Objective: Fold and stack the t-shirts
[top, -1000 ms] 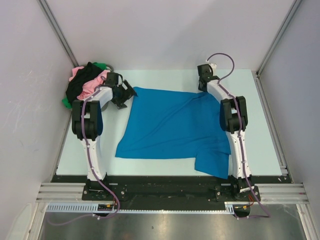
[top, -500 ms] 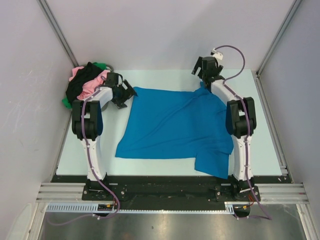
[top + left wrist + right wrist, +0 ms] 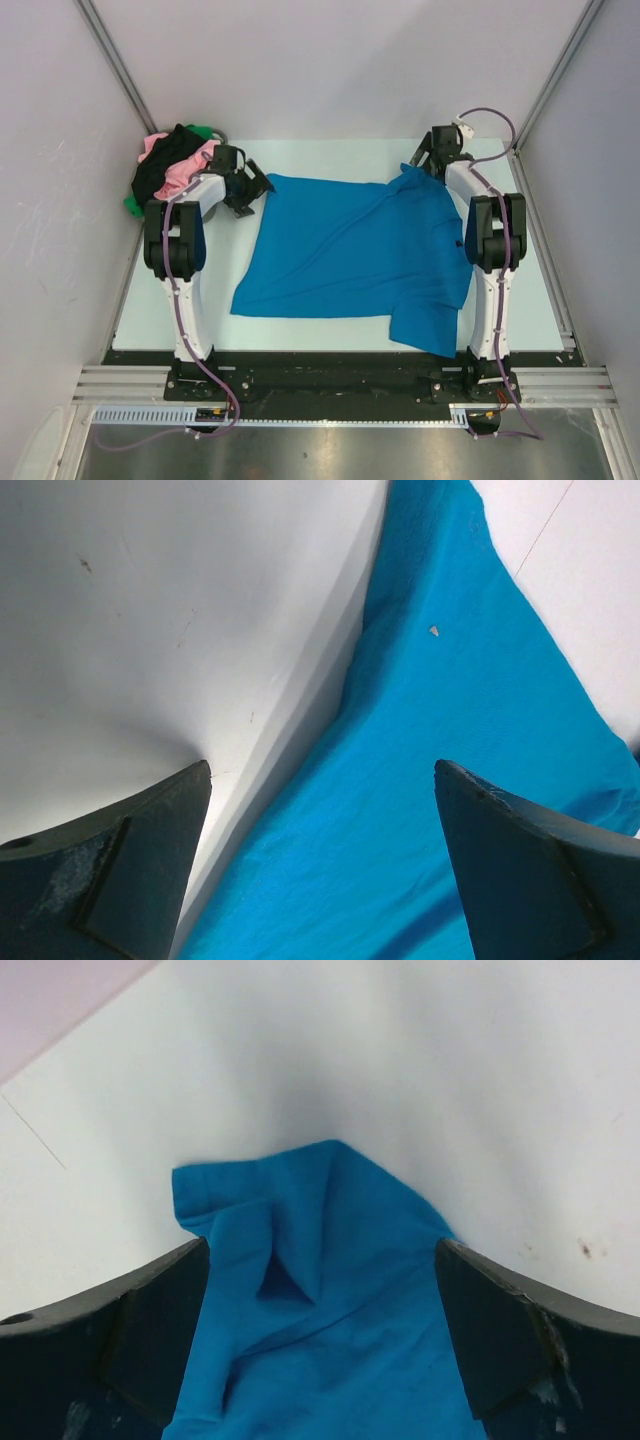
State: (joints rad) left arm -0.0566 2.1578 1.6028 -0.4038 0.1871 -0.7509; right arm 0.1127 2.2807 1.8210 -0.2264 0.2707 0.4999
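A bright blue t-shirt lies spread, somewhat rumpled, on the pale table. My left gripper is open low over the shirt's far-left corner. In the left wrist view its gripper straddles the shirt's edge and holds nothing. My right gripper is open at the shirt's far-right corner. In the right wrist view a creased blue corner lies flat on the table between the spread fingers of the gripper, apart from both. Pink, black and green t-shirts are heaped at the back left.
The heap of shirts sits against the left wall, with a bit of grey basket rim showing behind it. Enclosure walls and metal posts close in the table on three sides. The shirt's near-right sleeve reaches the table's front edge.
My right gripper has opened and let go of the shirt's far-right corner, after moving right and back. That corner now lies further right. The left arm has not moved.
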